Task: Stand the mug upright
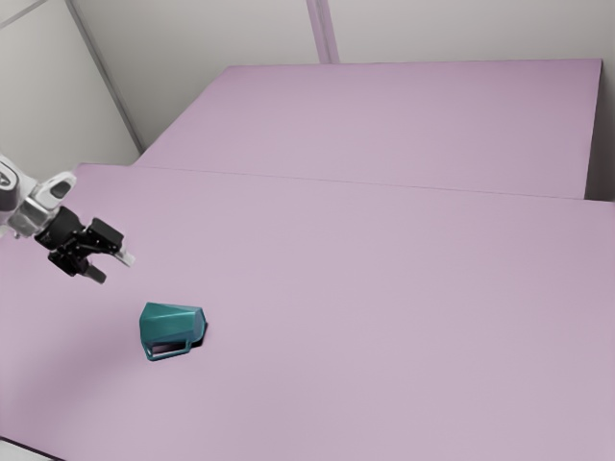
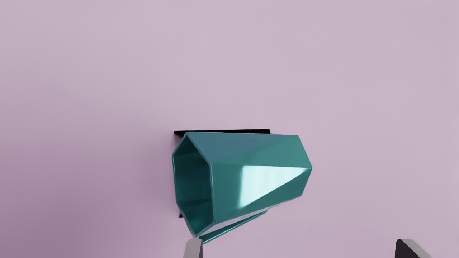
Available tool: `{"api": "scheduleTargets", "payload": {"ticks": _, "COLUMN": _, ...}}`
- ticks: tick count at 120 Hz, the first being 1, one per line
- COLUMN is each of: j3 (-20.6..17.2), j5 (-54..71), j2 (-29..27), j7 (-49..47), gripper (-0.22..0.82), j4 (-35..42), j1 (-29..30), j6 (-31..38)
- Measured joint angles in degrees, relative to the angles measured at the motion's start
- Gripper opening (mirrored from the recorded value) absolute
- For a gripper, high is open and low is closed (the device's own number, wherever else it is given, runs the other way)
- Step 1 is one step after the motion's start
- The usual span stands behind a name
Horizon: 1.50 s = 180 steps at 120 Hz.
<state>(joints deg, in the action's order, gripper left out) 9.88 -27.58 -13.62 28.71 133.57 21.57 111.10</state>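
The gripper (image 1: pixel 114 267) hangs open above the table, toward the exterior view's left, with nothing between its fingers. A teal faceted mug (image 1: pixel 171 325) lies on its side below it, a little toward the exterior view's right, with a visible gap between them. Its handle is on the side near the exterior view's bottom edge. In the wrist view the mug (image 2: pixel 258 172) shows its open mouth and its shiny side, while the handle is partly hidden beneath the body. The two fingertips of the gripper (image 2: pixel 299 249) stand wide apart there.
The pink table (image 1: pixel 384 307) extends around the mug on all sides. A further pink surface (image 1: pixel 384 125) adjoins it at the back, with pale walls behind. The table's front edge crosses the exterior view's lower left corner.
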Motion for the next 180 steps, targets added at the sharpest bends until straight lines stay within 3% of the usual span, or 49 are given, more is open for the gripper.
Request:
{"api": "scheduleTargets", "payload": {"ticks": 65, "j3": 5.0, "j5": -13.4, "j2": 2.1, "j7": 14.5, "gripper": 0.58, "j4": 9.0, "j1": 3.0, "j6": 4.4}}
{"api": "scheduleTargets", "payload": {"ticks": 110, "j3": 5.6, "j5": -22.4, "j2": 7.5, "j7": 24.0, "gripper": 0.59, "j4": 10.9, "j1": 3.0, "j6": 5.0}}
{"api": "scheduleTargets", "payload": {"ticks": 180, "j3": 5.6, "j5": -25.8, "j2": 7.6, "j7": 33.2, "gripper": 0.59, "j4": 12.0, "j1": 0.8, "j6": 3.8}}
